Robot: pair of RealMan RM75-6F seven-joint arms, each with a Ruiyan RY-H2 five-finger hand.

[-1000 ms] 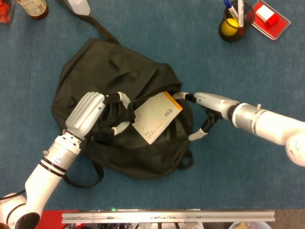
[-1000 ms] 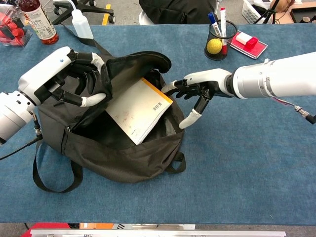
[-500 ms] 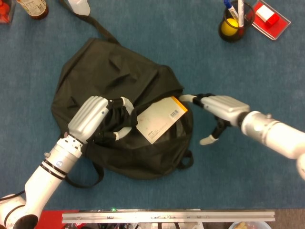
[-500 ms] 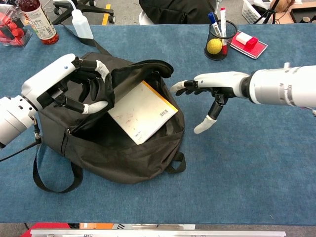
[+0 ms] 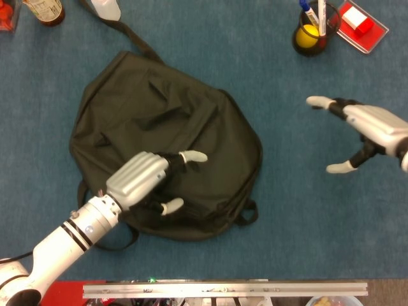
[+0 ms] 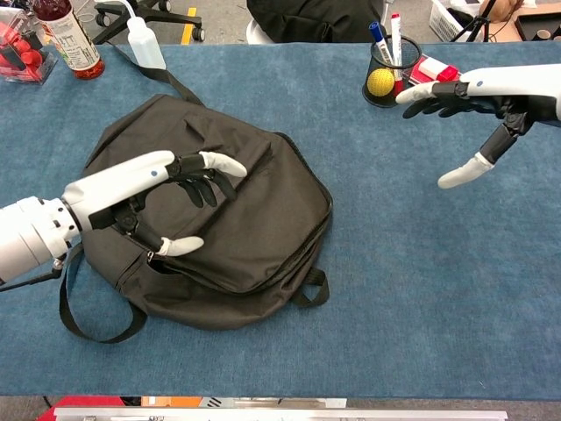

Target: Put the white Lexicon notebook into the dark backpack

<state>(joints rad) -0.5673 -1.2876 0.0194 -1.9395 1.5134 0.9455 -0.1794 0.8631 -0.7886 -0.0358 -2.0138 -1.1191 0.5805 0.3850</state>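
The dark backpack (image 5: pixel 167 134) (image 6: pixel 219 210) lies flat in the middle of the blue table, its top flap down over the opening. The white Lexicon notebook is out of sight in both views. My left hand (image 5: pixel 143 180) (image 6: pixel 149 197) hovers over the front left part of the backpack with fingers spread, holding nothing. My right hand (image 5: pixel 366 131) (image 6: pixel 478 110) hovers open above the table well to the right of the backpack, fingers apart and empty.
A black mesh pen cup (image 5: pixel 310 29) (image 6: pixel 389 66) with markers and a yellow ball stands at the back right, beside a red-and-white item on a tray (image 5: pixel 361 22). A bottle (image 6: pixel 66 39) and a squeeze bottle (image 6: pixel 145 44) stand at the back left. Backpack straps (image 6: pixel 92 316) trail at the front left.
The backpack flap has dropped shut over the notebook, which is hidden now. My left hand let go of the flap and moves just above it. My right hand pulled away to the right.
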